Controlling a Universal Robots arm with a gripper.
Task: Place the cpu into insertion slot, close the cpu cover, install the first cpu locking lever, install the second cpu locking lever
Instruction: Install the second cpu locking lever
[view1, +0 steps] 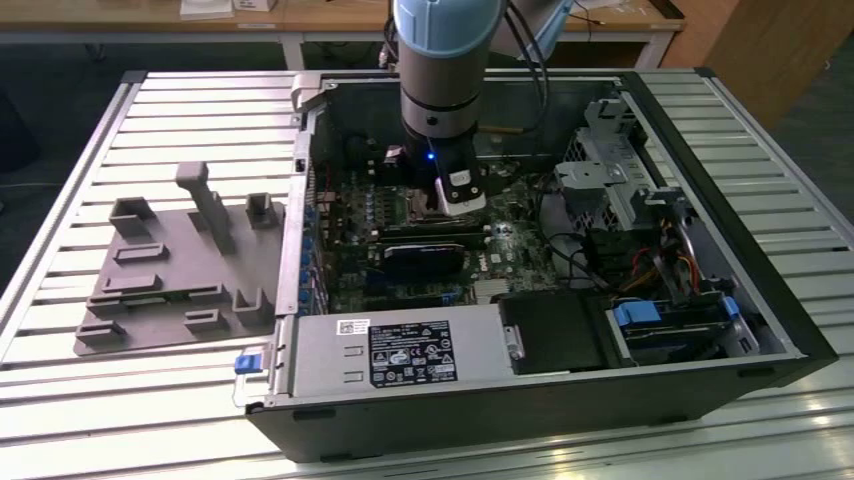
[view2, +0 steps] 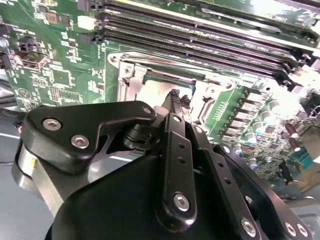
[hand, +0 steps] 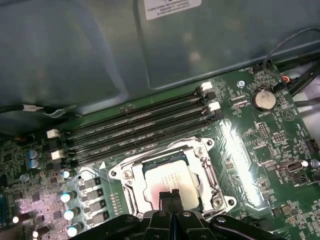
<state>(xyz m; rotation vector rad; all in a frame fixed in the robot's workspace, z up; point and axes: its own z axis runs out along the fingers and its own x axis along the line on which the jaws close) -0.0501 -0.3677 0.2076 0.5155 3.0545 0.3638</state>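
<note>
Black gripper (hand: 171, 196) fingertips pressed together, holding nothing, poised directly over the cpu (hand: 168, 176). Silver-topped chip already lies flat in the insertion slot (hand: 131, 192); tips sit at its near edge. The cpu cover (hand: 209, 172) frames it.

In the second wrist view the black gripper (view2: 175, 102) hung with its fingers pressed together over the cpu (view2: 157, 92), which lay in the insertion slot (view2: 125, 85) on the green board (view2: 60, 70). The silver cpu cover (view2: 210, 92) framed the chip. Long black memory slots (view2: 200, 45) ran beyond it.
</note>
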